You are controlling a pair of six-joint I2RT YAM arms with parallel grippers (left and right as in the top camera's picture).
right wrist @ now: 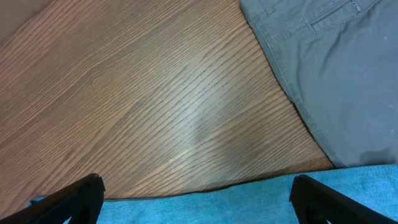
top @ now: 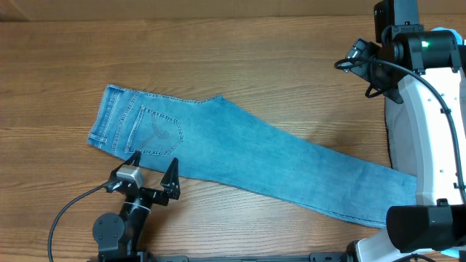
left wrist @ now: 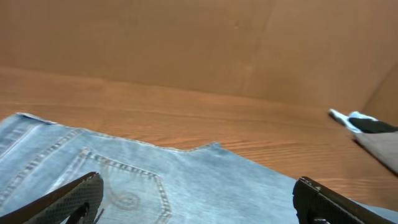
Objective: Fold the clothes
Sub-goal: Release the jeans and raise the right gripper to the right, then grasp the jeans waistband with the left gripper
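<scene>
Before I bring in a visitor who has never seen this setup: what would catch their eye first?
The light blue jeans stretch diagonally across the wooden table, one back pocket up. The left hand stands open by that pocket, and a grey garment lies beside the leg end.
</scene>
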